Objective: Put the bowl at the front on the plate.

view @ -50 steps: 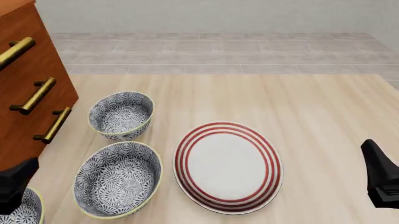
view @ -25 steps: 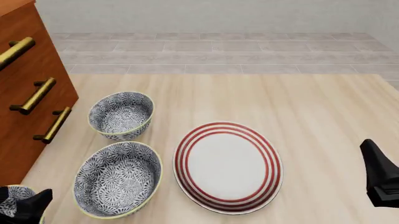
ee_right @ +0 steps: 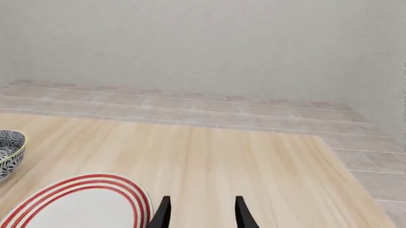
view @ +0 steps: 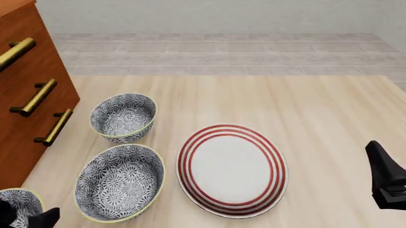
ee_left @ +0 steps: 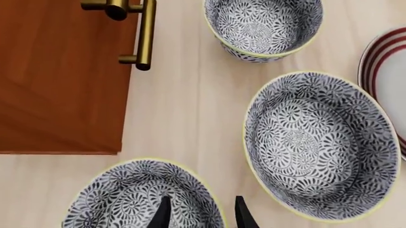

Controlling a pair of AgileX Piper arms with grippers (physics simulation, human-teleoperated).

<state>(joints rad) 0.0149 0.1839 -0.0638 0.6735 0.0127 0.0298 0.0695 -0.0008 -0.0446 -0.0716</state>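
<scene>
Your left gripper (ee_left: 199,216), fingers parted and empty, has dropped over the rim of the bowl (ee_left: 142,197) at the table's near-left corner, beside the drawer cabinet (ee_left: 60,76). The grasp looks imminent. The plate (view: 231,170) waits centre-table; your right gripper (ee_right: 199,213) hangs parted.

The floral bowl (view: 18,205) sits upright at the table's near-left corner, well apart from the red-ringed plate (view: 231,169).
</scene>
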